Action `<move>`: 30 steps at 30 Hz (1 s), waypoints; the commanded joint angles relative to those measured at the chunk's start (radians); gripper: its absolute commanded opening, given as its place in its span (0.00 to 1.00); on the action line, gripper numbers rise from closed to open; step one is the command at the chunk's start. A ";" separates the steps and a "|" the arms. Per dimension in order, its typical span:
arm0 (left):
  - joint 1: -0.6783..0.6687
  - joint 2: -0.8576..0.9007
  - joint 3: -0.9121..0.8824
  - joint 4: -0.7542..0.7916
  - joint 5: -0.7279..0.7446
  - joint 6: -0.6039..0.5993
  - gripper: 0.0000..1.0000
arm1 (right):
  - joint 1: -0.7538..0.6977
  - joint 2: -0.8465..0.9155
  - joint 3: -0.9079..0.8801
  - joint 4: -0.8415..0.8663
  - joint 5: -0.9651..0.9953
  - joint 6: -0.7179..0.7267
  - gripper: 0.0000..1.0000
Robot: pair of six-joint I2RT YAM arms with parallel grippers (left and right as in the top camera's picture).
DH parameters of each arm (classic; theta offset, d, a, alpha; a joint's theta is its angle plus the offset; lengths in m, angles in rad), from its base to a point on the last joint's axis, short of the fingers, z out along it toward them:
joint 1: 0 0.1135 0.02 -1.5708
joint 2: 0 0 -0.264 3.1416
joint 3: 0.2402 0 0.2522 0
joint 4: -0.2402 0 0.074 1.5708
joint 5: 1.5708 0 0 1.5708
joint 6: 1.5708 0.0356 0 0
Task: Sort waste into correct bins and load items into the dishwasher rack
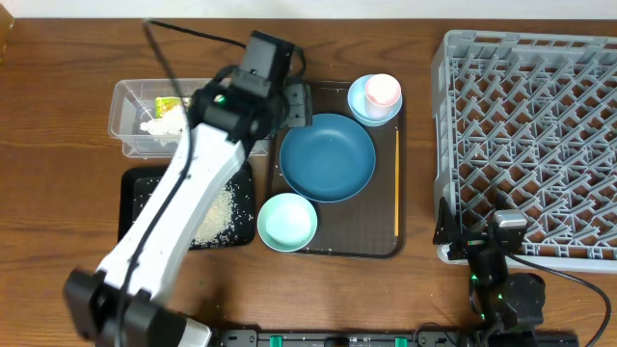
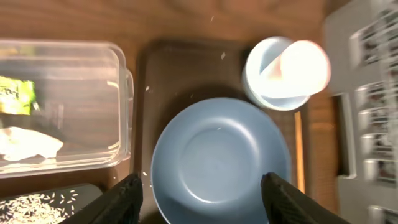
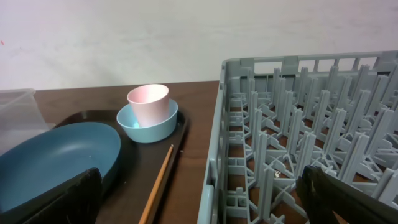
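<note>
Bright, even light; pink cup (image 2: 305, 63) glares, blurred.

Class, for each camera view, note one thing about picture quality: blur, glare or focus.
Overhead: sharp and evenly lit, though the left arm hides part of the black tray. Left wrist: motion-smeared, worst on the rack; the pink cup is washed out near white. Right wrist: cup and rack crisp; its own jaws dark and soft.

Your rack (image 1: 525, 145) fills the worktop's (image 1: 58, 96) right edge. The serving tray (image 1: 381, 241) sits mid-worktop: dish (image 1: 328, 157) at its centre, cup (image 1: 383, 91) inside a bowl (image 1: 357, 104) at its far right corner, second bowl (image 1: 286, 221) at its near left corner. Toward the left edge, the tub (image 1: 130, 101) holds tissue (image 1: 162, 123) and wrapper (image 1: 170, 104); the shallow tray (image 1: 135, 193) with rice (image 1: 220, 214) lies just before it, toward the near edge.
</note>
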 commanded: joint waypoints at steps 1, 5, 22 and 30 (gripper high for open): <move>0.003 -0.080 0.019 0.000 -0.002 -0.002 0.65 | 0.007 -0.003 -0.002 -0.005 0.002 0.011 0.99; 0.006 -0.167 0.019 -0.002 -0.016 -0.001 0.66 | 0.007 -0.003 -0.002 -0.005 0.002 0.011 0.99; 0.367 -0.399 0.019 -0.312 -0.066 -0.002 0.86 | 0.007 -0.003 -0.002 -0.005 0.002 0.011 0.99; 0.771 -0.414 0.014 -0.417 -0.066 -0.002 0.91 | 0.007 -0.003 -0.002 -0.005 0.002 0.011 0.99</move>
